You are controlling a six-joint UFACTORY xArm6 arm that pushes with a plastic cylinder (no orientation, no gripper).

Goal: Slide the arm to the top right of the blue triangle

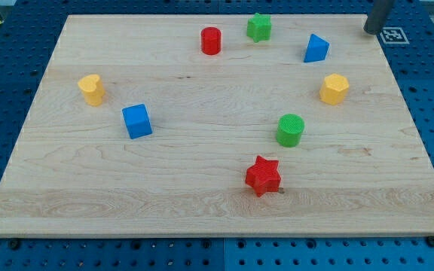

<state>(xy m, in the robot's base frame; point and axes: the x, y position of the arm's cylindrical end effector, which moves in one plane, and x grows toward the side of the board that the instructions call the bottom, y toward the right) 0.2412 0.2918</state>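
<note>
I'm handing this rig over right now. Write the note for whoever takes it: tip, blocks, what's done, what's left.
My tip: at the wooden board's top right corner, touching no block.
Blue triangle block: near the view's top right, left of and slightly below the tip; yellow hexagonal block below it.
Done: tip is on the triangle's upper right side.
Left: perhaps close in, without nudging the triangle.

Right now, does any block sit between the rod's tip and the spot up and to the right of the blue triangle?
No. My tip is at the view's top right corner, up and right of the blue triangle, with only bare board between them. The yellow block lies below that path.
</note>
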